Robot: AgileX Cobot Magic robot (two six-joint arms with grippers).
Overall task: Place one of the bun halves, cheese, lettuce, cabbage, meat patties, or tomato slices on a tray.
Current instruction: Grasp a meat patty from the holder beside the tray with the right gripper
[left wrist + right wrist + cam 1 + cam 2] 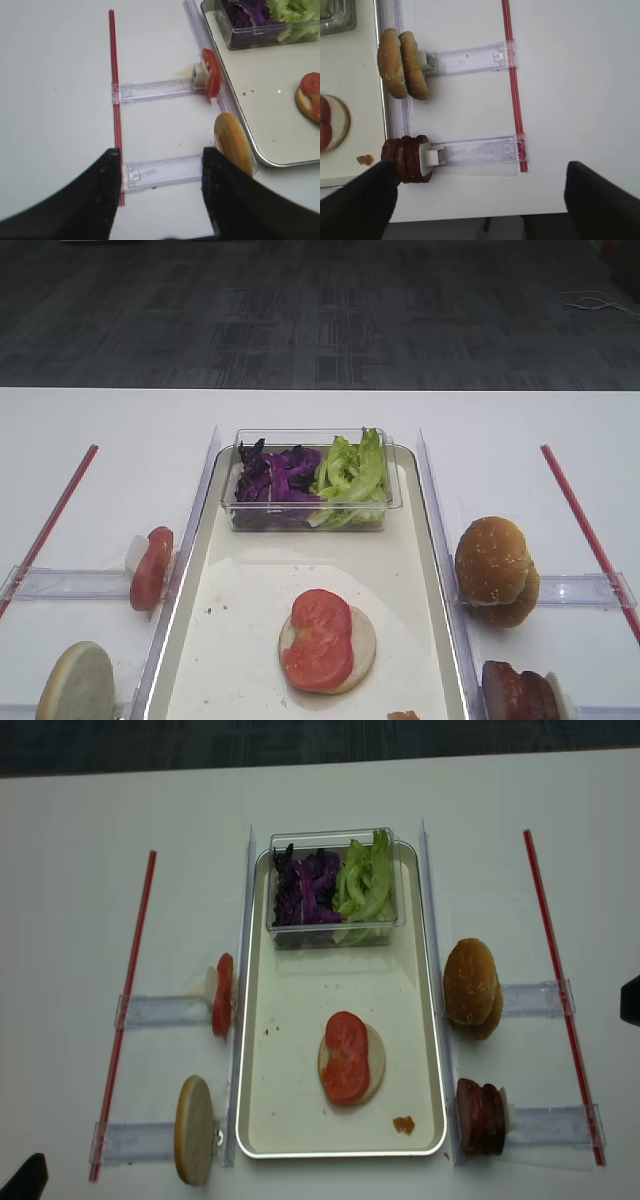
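The right gripper (482, 200) hangs over the near edge of the white counter (575, 75) with its jaws released wide and nothing between them. Just off its left finger (365, 200) stands the stack of meat patties (406, 159), set on edge against a white pusher in a clear rail (475, 150). Farther out from the jaws on that same side, two sesame bun tops (401, 64) stand on edge at the second rail.

The left gripper (160, 197) also hovers over the near counter, jaws apart and holding nothing. Just off its right finger (235, 200) a pale bun half (232, 142) stands on edge; beyond it a tomato slice (211, 72) stands on its rail.

The tray (290, 1120) lies between the two grippers. On it rests a flat bun half (372, 1060) with tomato slices (347, 1058) on top. At its far end a clear box (330, 932) holds purple cabbage (305, 885) beside green lettuce (365, 880).
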